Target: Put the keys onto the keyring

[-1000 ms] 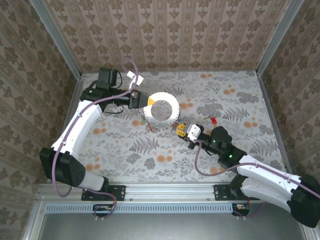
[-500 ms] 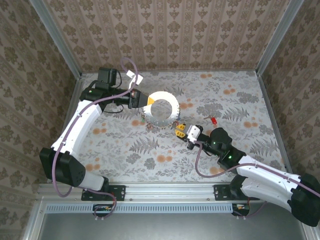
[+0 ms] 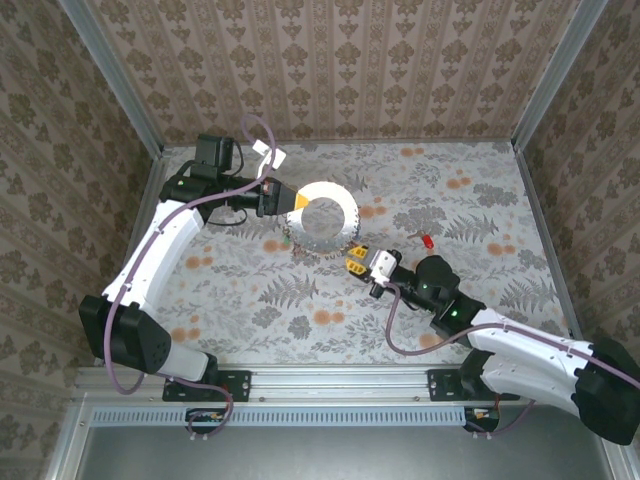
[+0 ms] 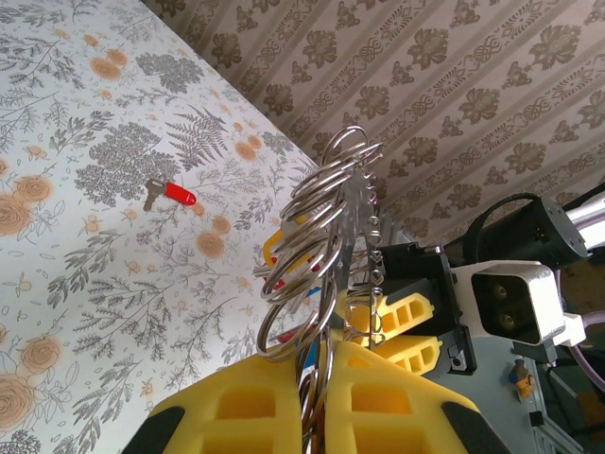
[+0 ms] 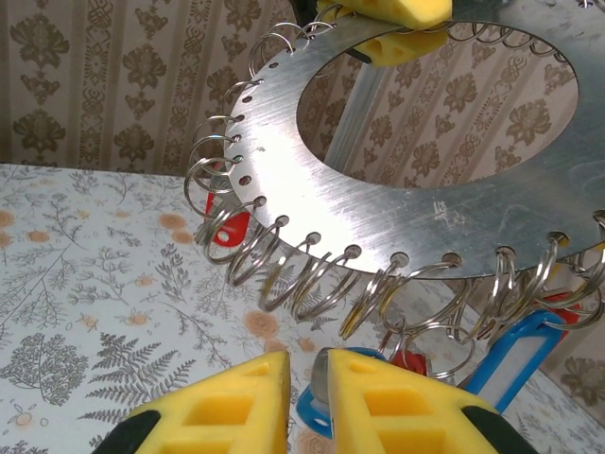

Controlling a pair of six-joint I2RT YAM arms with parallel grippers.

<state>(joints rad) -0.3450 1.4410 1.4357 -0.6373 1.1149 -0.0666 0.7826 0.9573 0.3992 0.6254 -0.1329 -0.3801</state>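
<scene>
The keyring (image 3: 322, 220) is a flat metal disc with a big hole and many wire rings round its rim, some carrying red and blue tags. My left gripper (image 3: 283, 200) is shut on its left edge and holds it above the table; in the left wrist view the rings (image 4: 326, 236) rise from between the yellow fingers (image 4: 236, 407). My right gripper (image 3: 353, 263) sits just under the disc's lower rim (image 5: 425, 189), part open at a blue-tagged key (image 5: 319, 397) a little below the rings. The red-tagged key (image 3: 428, 241) lies flat on the table (image 4: 172, 193).
The floral tabletop (image 3: 300, 300) is walled by patterned panels with metal posts at the back corners. The red-tagged key lies to the right of both grippers. Open table lies at the front left and at the right.
My right gripper has shifted slightly left, closer under the keyring's lower rim. The left gripper has held the keyring still.
</scene>
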